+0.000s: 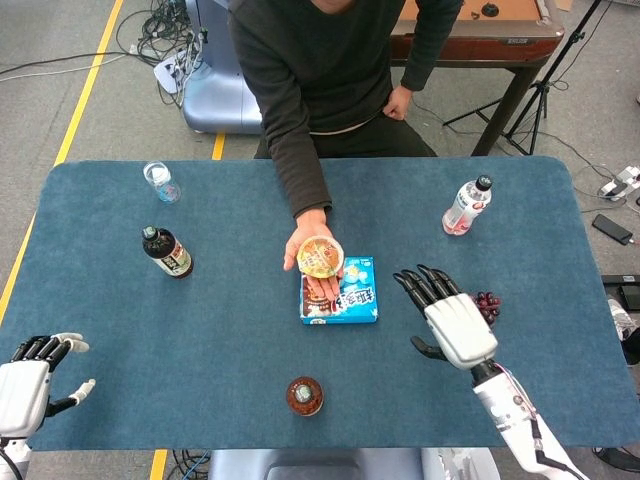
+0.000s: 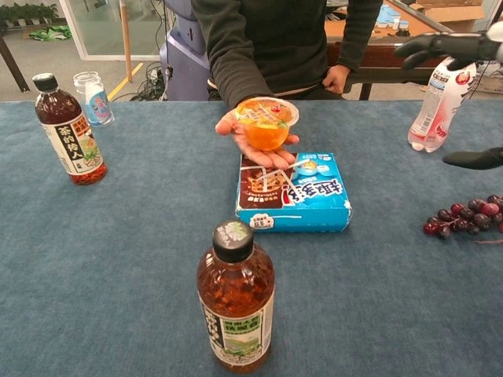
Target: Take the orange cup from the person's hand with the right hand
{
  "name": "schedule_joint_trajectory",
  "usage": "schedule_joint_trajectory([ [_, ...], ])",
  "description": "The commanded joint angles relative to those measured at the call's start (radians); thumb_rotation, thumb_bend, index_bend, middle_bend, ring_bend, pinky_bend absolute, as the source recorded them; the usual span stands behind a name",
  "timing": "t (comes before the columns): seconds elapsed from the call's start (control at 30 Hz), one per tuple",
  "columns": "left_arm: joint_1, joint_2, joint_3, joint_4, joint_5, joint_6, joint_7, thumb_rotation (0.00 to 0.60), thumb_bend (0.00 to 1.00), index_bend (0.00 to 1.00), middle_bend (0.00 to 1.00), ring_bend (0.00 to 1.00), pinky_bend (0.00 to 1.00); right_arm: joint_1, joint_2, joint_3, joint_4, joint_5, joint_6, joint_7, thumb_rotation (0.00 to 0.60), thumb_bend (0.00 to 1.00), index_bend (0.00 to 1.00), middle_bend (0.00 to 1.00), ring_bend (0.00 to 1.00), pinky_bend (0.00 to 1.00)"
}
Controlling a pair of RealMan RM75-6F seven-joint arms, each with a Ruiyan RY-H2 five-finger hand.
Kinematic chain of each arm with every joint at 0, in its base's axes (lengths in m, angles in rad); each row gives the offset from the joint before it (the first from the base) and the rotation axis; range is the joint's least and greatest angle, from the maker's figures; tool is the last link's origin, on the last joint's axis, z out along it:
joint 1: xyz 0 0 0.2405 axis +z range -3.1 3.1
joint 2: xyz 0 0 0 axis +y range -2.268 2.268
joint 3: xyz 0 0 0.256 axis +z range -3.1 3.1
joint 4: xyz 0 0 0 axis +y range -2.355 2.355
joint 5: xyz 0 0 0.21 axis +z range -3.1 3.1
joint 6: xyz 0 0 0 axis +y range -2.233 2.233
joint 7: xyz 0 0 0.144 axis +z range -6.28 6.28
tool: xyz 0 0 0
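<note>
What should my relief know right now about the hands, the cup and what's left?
Right robot hand: open, raised above the table near the grapes, short of the cup.
Left robot hand: open, idle at the table's near left edge.
Orange cup: sits on the person's palm, above the blue box.
Done: nothing gripped yet.
Left: reach the right robot hand to the cup, close on it, take it.
</note>
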Motion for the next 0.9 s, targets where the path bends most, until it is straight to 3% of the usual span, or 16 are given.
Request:
schedule_joint_trajectory([
  [0.03,0.002,0.000,0.000,0.000,0.001,0.004,-0.005,0.600,0.17,0.42,0.34,0.29,0.20,0.106,-0.058,0.085,0.010,0.145,-0.084,-0.044,0.600,0.21,0.00,0.10,0.00,0.11],
  [0.37,0.015,0.001,0.002,0.009,-0.002,0.018,-0.014,0.600,0.17,0.42,0.34,0.29,0.20,0.340,-0.161,0.171,0.133,0.448,-0.174,-0.108,0.600,0.21,0.00,0.10,0.00,0.11],
  [0.9,0.025,0.003,-0.002,0.014,-0.010,0.027,-0.024,0.600,0.17,0.42,0.34,0.29,0.20,0.600,-0.316,0.176,0.406,0.707,-0.233,-0.124,0.600,0.21,0.00,0.10,0.00,0.11],
])
